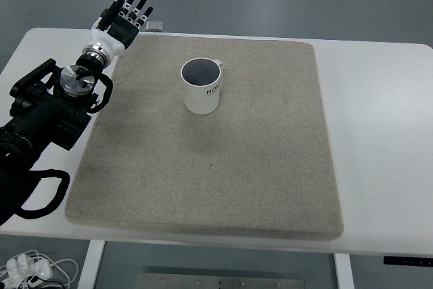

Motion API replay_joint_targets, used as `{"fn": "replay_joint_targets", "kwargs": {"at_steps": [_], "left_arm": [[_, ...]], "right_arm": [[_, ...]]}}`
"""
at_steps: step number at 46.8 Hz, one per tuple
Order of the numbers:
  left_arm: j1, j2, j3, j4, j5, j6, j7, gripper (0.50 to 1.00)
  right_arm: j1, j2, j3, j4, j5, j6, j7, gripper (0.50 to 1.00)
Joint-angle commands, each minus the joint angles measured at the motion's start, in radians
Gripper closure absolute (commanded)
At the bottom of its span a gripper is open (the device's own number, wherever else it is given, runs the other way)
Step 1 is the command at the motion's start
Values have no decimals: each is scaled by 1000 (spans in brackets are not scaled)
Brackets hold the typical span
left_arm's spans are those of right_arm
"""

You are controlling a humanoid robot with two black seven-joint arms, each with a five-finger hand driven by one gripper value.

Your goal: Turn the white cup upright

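- The left hand is seen at the far left corner of the table, fingers spread and relaxed, nothing held.
- The hand is placed over the far left corner of the grey mat, at the mat's edge.
- The white cup is found to the right of the hand and nearer the robot, well apart from it, standing upright with its mouth upward.
- Bare mat is left all around the cup.
- A strip of bare white table is seen beyond the mat's right edge.

We list a beige mat on a white table. We note white cables below its near-left edge and a small grey item beyond the mat.
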Motion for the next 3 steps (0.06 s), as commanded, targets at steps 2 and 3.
{"fn": "replay_joint_targets", "kwargs": {"at_steps": [2, 3], "left_arm": [[9, 0, 2, -2, 0, 0, -2, 501], [11, 0, 2, -2, 0, 0, -2, 501]], "right_arm": [[0, 0, 0, 0, 2, 0, 0, 548], [0, 0, 0, 0, 0, 0, 0, 548]]}}
